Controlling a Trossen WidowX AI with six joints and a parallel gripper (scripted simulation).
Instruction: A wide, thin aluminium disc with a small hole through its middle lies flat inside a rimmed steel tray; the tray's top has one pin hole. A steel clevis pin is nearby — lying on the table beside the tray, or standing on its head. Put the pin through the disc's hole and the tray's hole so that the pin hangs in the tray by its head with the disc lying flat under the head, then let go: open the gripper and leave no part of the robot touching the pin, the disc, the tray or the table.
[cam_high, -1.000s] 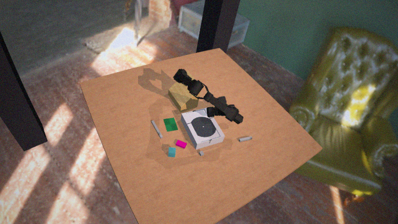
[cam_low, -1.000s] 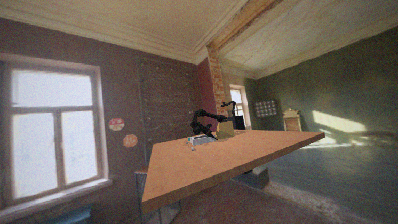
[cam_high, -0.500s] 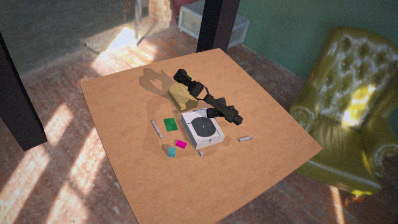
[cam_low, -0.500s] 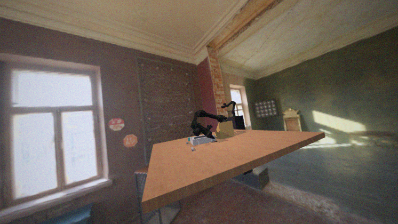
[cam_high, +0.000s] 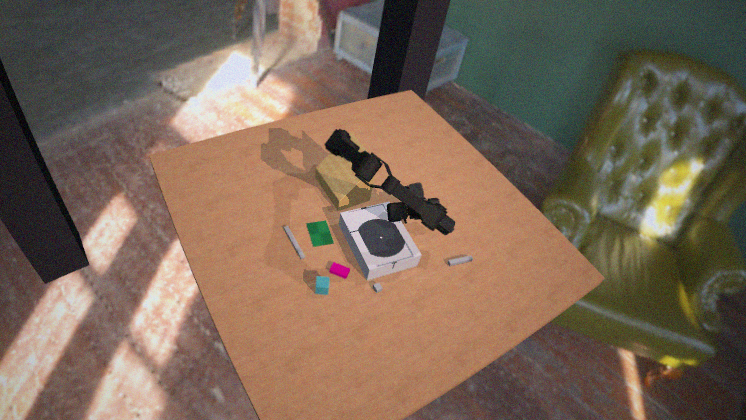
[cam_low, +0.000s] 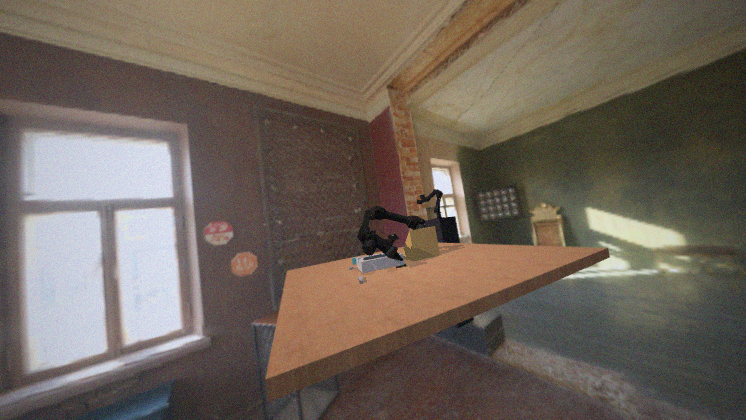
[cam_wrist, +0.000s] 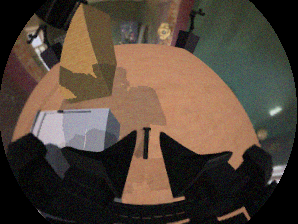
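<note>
The aluminium disc (cam_high: 371, 245), dark grey with a small centre hole, lies flat inside the white-grey steel tray (cam_high: 383, 271) (cam_low: 376, 265) (cam_wrist: 90, 119). The clevis pin (cam_wrist: 146, 144) (cam_low: 400, 266) looks dark and lies on the table beside the tray, its head at the far end in the wrist view. My gripper (cam_wrist: 148, 133) (cam_low: 399, 257) is low over the pin, partly open. The pin shows between the two fingertips with a gap on each side. In the top view the arm hides the pin and the fingertips. The tray's pin hole cannot be made out.
A yellow block (cam_high: 341, 182) (cam_low: 421, 244) (cam_wrist: 85, 55) stands behind the tray. A green square (cam_high: 320, 233), a magenta piece (cam_high: 339, 269), a cyan cube (cam_high: 322, 284), a small grey piece (cam_high: 377, 286) and two grey bars (cam_high: 293, 241) (cam_high: 459, 260) lie around the tray.
</note>
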